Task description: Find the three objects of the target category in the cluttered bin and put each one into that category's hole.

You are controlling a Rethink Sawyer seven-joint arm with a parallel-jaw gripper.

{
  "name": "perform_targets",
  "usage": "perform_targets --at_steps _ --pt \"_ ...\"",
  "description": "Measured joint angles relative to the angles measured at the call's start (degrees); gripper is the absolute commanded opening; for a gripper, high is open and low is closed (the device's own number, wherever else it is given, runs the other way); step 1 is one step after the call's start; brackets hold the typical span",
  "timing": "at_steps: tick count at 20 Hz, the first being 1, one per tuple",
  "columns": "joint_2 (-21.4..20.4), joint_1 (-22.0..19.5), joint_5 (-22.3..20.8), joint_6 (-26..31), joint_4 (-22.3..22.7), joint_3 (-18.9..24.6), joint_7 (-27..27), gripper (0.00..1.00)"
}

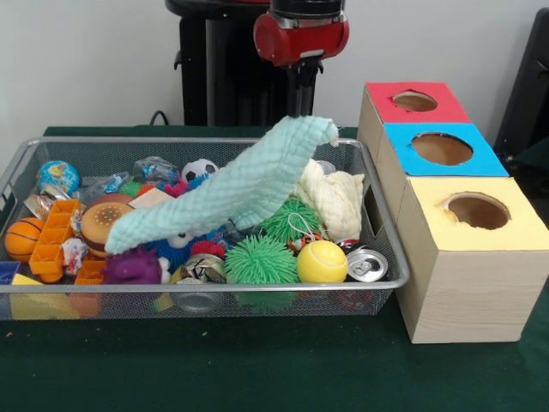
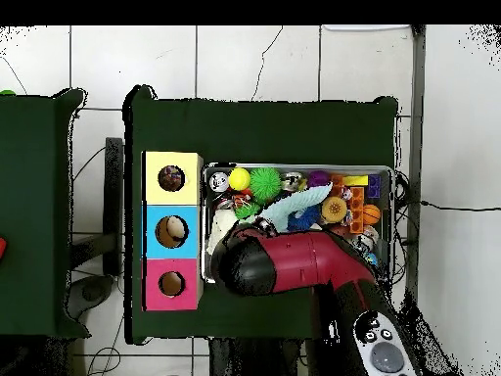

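Observation:
The wire mesh bin (image 1: 197,288) is full of toys. My gripper (image 1: 310,125) hangs over the bin's back right part, shut on one corner of the mint-green towel (image 1: 232,193). The towel is lifted and slopes down to the left over the clutter. A small white piece with coloured patches (image 1: 74,254) lies at the left by an orange tray (image 1: 53,239); another printed piece (image 1: 202,269) lies at the front. The yellow-topped box's hole (image 1: 477,210) is right of the bin. In the overhead view my arm (image 2: 294,262) hides the gripper; the towel (image 2: 289,208) shows beside it.
The blue-topped box (image 1: 442,148) and the red-topped box (image 1: 414,100) stand behind the yellow one. In the bin are a cream towel (image 1: 336,199), a yellow ball (image 1: 322,262), a can (image 1: 367,264), green spiky balls (image 1: 262,260), a burger toy (image 1: 103,223) and a basketball (image 1: 21,238).

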Motion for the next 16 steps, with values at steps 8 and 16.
perform_targets --at_steps 8,16 --pt "0.4 0.1 0.2 -3.9 2.9 -2.3 0.6 0.0" --pt "0.9 0.1 0.2 -4.7 4.6 -3.6 0.6 0.0"
